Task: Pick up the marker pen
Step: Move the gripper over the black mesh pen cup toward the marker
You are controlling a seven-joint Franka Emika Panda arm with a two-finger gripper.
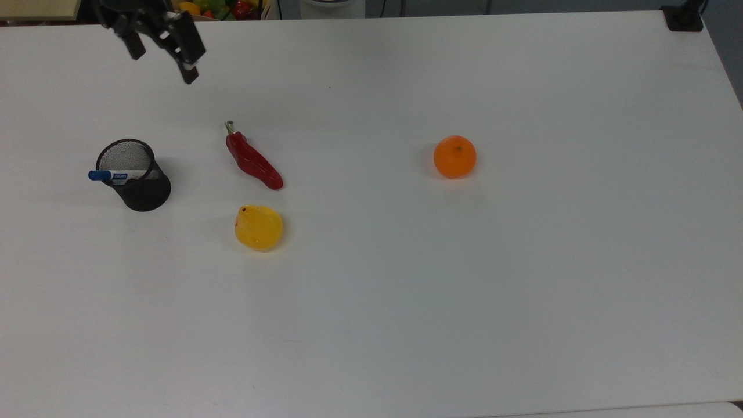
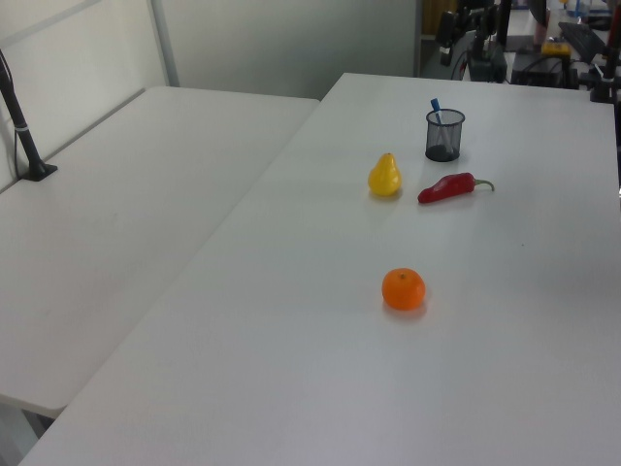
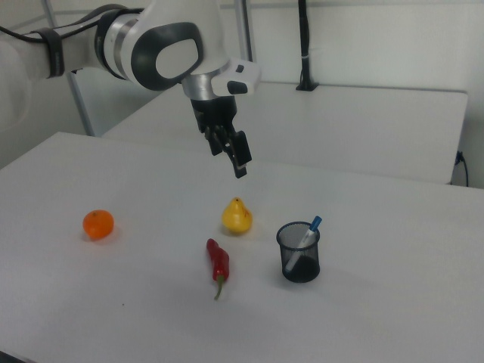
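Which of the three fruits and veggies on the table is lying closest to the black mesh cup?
The red chili. It lies between the black mesh cup and the orange, a bit nearer the cup than the yellow pear; the orange sits far off alone.
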